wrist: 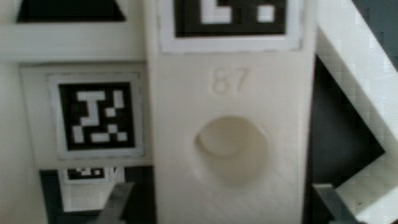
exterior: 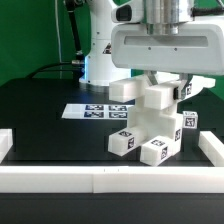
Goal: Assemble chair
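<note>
In the exterior view the chair [exterior: 150, 125] stands as a blocky white stack of tagged parts on the black table [exterior: 40, 110], right of the middle and near the front border rail [exterior: 100, 181]; a small tagged block [exterior: 122, 142] sits at its foot on the exterior view's left, and another tagged block [exterior: 190, 120] juts out on the exterior view's right; the marker board [exterior: 92, 111] lies flat on the table farther back, to the exterior view's left of the stack and apart from it; the white arm [exterior: 165, 40] reaches down from above, and its pincer [exterior: 165, 90] sits over the top of the stack, partly open, its jaws on either side of the topmost level bar [exterior: 155, 97] and seemingly closed against it.

In the wrist view that level bar [wrist: 222, 130] fills the middle, bearing a raised "87" and a shallow oval dimple; one square tag [wrist: 231, 15] lies on it above the "87", another tag [wrist: 93, 110] on a white part just beside it; the dark jaws show only dimly at the frame's corners.
</note>
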Controlling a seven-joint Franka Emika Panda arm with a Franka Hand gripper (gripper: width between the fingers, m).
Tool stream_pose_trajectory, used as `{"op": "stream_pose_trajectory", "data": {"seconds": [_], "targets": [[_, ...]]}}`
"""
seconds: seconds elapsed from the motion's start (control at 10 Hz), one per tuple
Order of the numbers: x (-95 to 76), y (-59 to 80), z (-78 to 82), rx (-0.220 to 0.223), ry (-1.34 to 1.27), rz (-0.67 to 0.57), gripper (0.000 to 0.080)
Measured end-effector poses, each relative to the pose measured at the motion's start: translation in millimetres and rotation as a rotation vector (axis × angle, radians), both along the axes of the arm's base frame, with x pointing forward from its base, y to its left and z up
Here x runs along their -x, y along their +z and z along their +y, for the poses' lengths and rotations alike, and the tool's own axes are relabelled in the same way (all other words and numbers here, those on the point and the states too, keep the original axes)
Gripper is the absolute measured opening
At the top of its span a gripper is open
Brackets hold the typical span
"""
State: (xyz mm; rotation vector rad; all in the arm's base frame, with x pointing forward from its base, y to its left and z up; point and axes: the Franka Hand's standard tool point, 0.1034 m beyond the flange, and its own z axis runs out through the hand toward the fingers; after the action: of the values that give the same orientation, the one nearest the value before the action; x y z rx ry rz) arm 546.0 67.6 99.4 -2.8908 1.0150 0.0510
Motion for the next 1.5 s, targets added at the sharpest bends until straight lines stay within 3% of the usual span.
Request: {"op": "stream_pose_trajectory", "data": {"seconds": [0.6, 1.3, 1.4, 1.5], "targets": [[6.7, -23.5, -6.9, 0.014, 0.071, 0.029, 0.0290], [1.4, -23.2, -8.0, 0.021, 0.072, 0.001, 0.0290], [1.4, -23.3, -8.0, 0.021, 0.072, 0.001, 0.0342], [1.5, -23.3, -8.0, 0.021, 0.072, 0.001, 0.0342]]}}
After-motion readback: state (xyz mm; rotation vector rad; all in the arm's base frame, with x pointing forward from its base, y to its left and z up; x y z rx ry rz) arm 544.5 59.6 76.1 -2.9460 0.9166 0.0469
